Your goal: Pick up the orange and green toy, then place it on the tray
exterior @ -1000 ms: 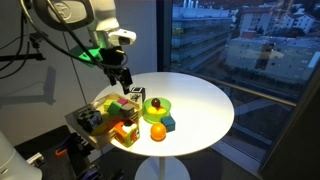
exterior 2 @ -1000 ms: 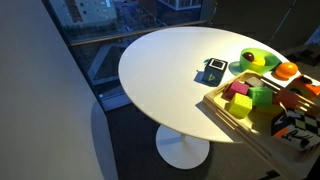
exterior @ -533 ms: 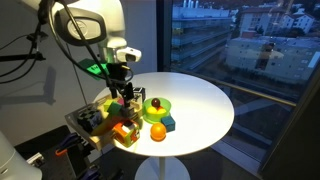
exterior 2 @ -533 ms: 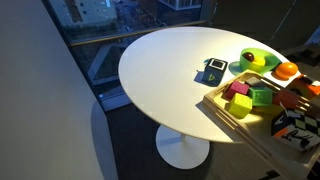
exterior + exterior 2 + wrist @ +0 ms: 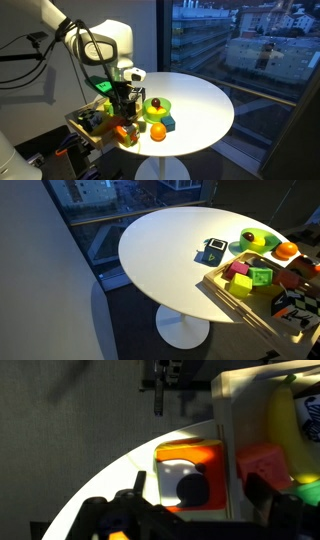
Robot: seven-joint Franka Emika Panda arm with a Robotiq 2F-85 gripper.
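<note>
The orange and green toy (image 5: 178, 463) fills the middle of the wrist view: an orange body with a thin green edge, a white patch and a dark round knob. In an exterior view it shows as a small orange shape (image 5: 125, 132) at the near corner of the tray (image 5: 77, 123). My gripper (image 5: 123, 110) hangs low just above it. In the wrist view the gripper (image 5: 197, 490) is open, one finger on each side of the toy, not closed on it. The tray's pale wooden rim also shows in the wrist view (image 5: 226, 415) and in an exterior view (image 5: 222, 288).
On the round white table (image 5: 200, 105) stand a yellow-green dish (image 5: 158, 106) with a red fruit, an orange ball (image 5: 157, 131) and a dark block (image 5: 169, 122). Pink and green blocks (image 5: 258, 277) lie in the tray. A red block (image 5: 262, 462) sits next to the toy.
The arm has come almost straight down to low over the orange and green toy. The toys have not moved.
</note>
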